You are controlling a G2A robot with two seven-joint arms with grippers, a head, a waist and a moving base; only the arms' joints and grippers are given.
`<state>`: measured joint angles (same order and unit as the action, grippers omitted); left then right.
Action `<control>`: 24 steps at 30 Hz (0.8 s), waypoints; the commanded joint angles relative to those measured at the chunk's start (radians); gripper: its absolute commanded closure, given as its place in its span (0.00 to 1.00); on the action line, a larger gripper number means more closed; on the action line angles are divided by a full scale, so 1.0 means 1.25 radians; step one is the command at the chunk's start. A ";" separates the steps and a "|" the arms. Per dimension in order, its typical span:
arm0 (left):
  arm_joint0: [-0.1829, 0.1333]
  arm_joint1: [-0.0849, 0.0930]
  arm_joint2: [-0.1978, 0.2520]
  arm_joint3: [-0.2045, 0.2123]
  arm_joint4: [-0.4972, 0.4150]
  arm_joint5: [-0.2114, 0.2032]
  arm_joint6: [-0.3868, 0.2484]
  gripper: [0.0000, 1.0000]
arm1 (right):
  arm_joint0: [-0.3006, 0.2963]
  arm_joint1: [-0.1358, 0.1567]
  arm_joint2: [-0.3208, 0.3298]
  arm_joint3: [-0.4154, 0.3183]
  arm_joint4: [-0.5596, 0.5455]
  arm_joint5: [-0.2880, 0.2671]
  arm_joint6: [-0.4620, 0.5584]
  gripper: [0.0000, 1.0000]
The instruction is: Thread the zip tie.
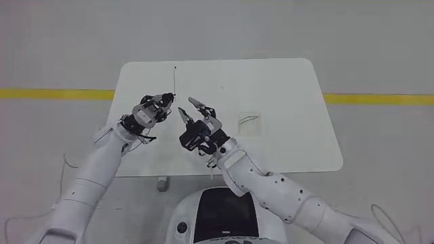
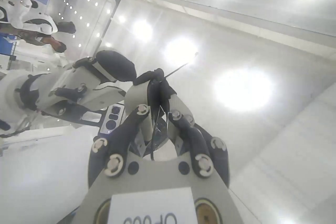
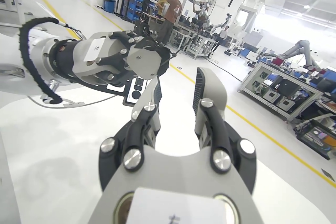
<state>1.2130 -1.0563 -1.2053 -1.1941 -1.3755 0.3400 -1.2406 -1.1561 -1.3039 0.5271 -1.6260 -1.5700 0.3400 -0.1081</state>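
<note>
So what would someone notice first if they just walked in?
The two grippers, close together above the white table. The left gripper is pinched shut on a thin black zip tie that sticks out beyond it, and the right gripper is partly open right beside it. A second thin dark strand lies on the table.

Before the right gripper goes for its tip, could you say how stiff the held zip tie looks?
Probably springy, not floppy: the zip tie juts nearly straight from the shut left gripper without drooping. Very thin, so likely light, and its tip may flick aside if the open right gripper nudges it.
</note>
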 commanded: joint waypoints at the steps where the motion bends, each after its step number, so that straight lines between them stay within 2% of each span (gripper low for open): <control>1: 0.000 0.000 0.000 0.000 0.000 0.000 0.000 1.00 | 0.001 -0.005 -0.002 0.002 0.000 0.000 -0.001 0.75; 3: 0.000 0.000 0.000 0.000 0.000 0.000 0.000 1.00 | 0.001 -0.010 -0.003 0.005 0.000 0.000 -0.003 0.79; 12: 0.000 0.000 0.000 0.000 0.000 0.000 0.000 1.00 | 0.009 -0.031 -0.007 0.022 0.000 0.000 -0.010 0.77; 24: 0.000 0.000 0.000 0.000 0.000 0.000 0.000 1.00 | 0.022 -0.055 -0.009 0.047 0.000 0.000 -0.016 0.80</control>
<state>1.2130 -1.0563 -1.2053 -1.1941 -1.3755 0.3400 -1.2406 -1.1300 -1.3708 0.5164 -1.5687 -1.5700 0.3400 -0.1275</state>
